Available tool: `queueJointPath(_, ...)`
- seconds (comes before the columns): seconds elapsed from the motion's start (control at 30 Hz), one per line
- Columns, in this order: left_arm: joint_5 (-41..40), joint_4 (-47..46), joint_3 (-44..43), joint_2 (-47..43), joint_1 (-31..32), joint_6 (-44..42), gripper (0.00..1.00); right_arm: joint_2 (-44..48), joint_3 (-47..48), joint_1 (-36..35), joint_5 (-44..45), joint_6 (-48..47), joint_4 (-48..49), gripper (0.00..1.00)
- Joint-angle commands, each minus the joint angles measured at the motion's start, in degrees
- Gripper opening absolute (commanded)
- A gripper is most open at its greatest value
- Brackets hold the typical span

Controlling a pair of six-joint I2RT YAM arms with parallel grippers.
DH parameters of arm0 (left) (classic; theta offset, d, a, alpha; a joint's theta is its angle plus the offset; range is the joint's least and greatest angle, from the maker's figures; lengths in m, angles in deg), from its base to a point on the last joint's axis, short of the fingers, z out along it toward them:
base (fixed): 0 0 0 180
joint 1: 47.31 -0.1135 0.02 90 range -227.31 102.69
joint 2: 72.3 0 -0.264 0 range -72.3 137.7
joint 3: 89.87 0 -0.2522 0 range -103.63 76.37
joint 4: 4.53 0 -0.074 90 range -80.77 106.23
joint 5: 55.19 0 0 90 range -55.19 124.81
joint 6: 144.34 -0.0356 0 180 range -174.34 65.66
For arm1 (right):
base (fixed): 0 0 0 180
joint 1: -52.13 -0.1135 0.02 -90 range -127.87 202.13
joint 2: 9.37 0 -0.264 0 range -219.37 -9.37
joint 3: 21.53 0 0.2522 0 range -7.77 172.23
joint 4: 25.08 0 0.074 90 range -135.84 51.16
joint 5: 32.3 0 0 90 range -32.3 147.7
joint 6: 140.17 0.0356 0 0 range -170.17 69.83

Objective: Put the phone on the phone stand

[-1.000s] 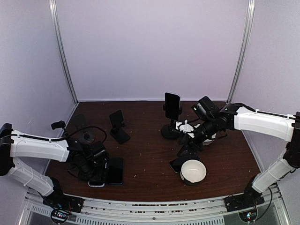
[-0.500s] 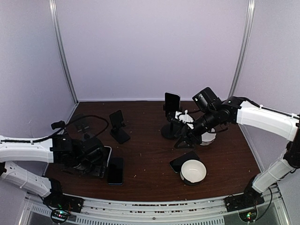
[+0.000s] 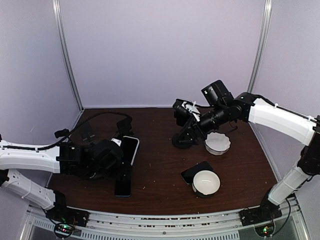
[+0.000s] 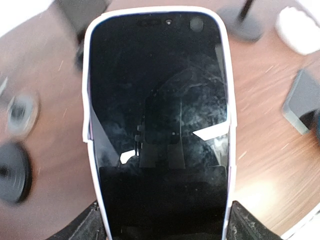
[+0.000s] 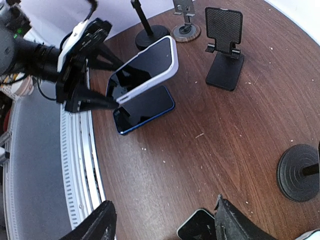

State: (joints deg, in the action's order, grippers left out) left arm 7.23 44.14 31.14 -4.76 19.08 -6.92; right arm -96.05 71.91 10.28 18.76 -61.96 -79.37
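From my seat I see the left gripper (image 4: 167, 222) pinching the white-cased phone (image 3: 130, 150) by its long edges near the lower end, one finger (image 4: 92, 225) pressed on each side of the case. The phone is off the table, at about 8 o'clock from the table's centre, screen up and tilted, its top end raised toward 12 o'clock. Its dark screen fills my left wrist view. Directly below it a second phone with a blue edge (image 3: 123, 181) lies flat on the wood. The black folding phone stand (image 5: 223, 27) sits just past the held phone's upper end, at its 12 o'clock; the right wrist view shows a gap between them, so they are not touching. Two other stands are beyond it: a wooden-based stand (image 5: 186, 25) and a stand on a thin pole (image 5: 150, 30). The right gripper (image 5: 165, 202) is spread wide with nothing between its fingers, hanging above the table at about 1 o'clock, close to another pole stand's round base (image 3: 182, 141). Near that arm is a scalloped white bowl (image 3: 218, 143). At 5 o'clock a round white bowl (image 3: 206, 182) has a dark phone (image 3: 195, 172) just beside it.
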Motion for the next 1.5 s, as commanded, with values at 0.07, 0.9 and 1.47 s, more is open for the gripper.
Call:
queueJointPath(0.07,-7.32,-21.81,-7.72,7.11,2.33,-8.71,0.00,-6.30,4.92,-0.34,-4.83,14.84,7.35,0.69)
queueJointPath(0.9,-6.99,-30.30,-9.06,11.26,4.10,-17.79,0.00,-14.00,8.68,-1.37,-8.02,32.07,20.54,0.22)
queueJointPath(1.47,33.07,-22.79,-13.93,4.00,1.97,-37.17,0.98,-6.22,9.73,-1.63,-14.02,4.29,6.59,0.00)
